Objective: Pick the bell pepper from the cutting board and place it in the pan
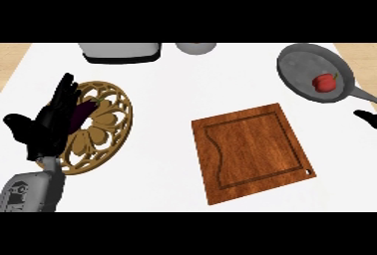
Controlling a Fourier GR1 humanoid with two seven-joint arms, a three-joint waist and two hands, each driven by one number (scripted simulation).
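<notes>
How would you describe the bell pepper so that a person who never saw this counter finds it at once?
Start at the wooden cutting board in the middle of the white counter, then look to the far right corner, where a grey pan lies. The bell pepper sits inside that pan, near its handle. It is the only small red thing here.

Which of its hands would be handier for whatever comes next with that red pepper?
Probably the right hand: it shows at the view's right edge beside the pan, where the bell pepper already lies. The left hand rests open far across, over the wooden trivet.
</notes>
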